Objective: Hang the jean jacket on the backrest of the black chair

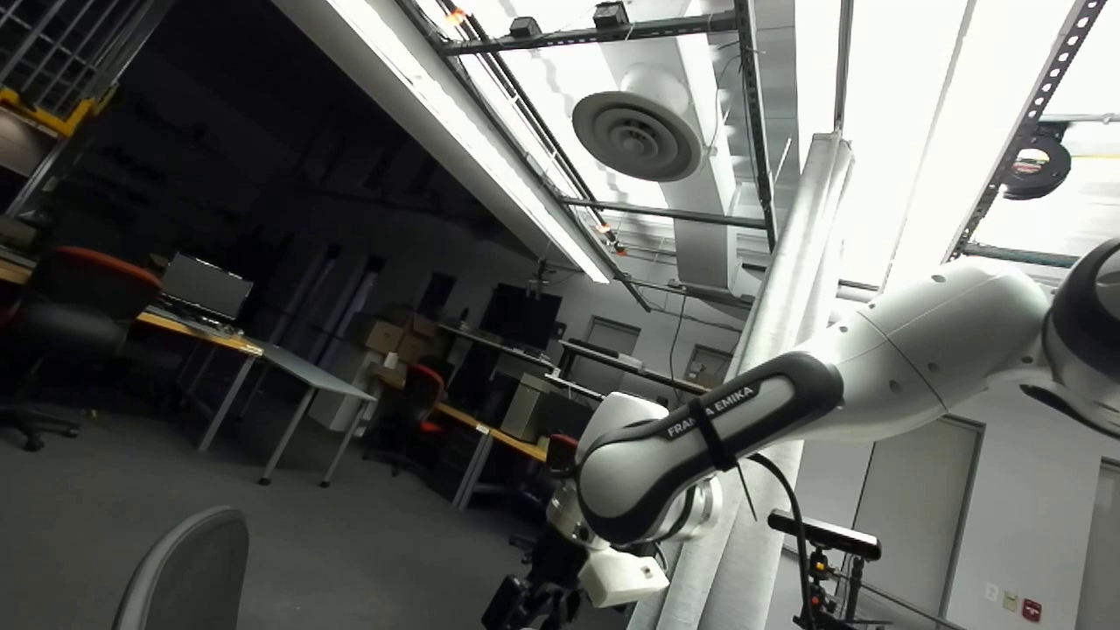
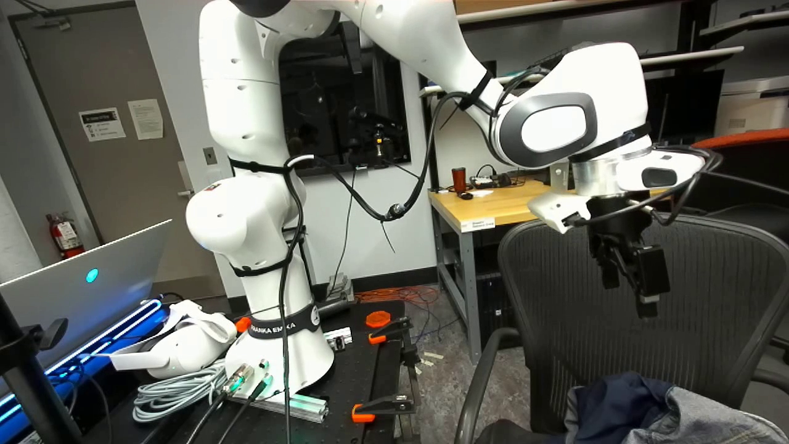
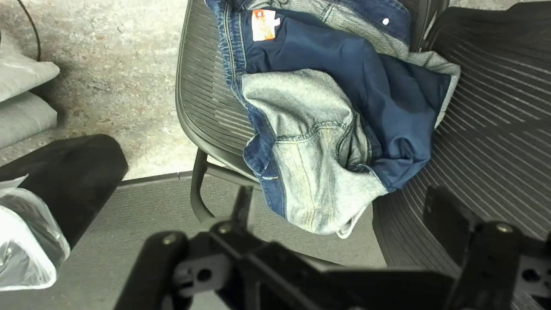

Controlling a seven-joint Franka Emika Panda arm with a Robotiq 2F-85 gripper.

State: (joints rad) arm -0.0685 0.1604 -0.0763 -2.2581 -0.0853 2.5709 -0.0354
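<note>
In the wrist view the jean jacket (image 3: 344,116) lies bunched on the seat (image 3: 211,103) of the black chair (image 2: 561,320), its label (image 3: 263,25) toward 11 o'clock. A strip of bare seat runs along its 9 o'clock side to the curved rim, and past that rim is open mottled floor (image 3: 137,77). At 6 o'clock the pale denim end reaches beyond the rim, over grey flooring (image 3: 133,228). A dark curved bar (image 3: 197,185) sits at 8 o'clock, just beside the rim. From 2 to 5 o'clock the backrest (image 3: 495,107) fills the view; whether the jacket touches it cannot be told.

In an exterior view the jacket shows at 4 o'clock, cut by the frame. Free floor separates the armrest (image 2: 484,376) from the black desk (image 2: 363,357).

The jaws stand wide apart, hanging above the jacket and clear of it. The arm (image 2: 431,46) rises from its base (image 2: 277,354) at 7 o'clock; its forearm slopes toward 4 o'clock, and the wrist turns the jaws down to 6 o'clock. In an exterior view the forearm (image 1: 901,367) slopes toward 8 o'clock, with the jaws cut off at the bottom edge.
</note>
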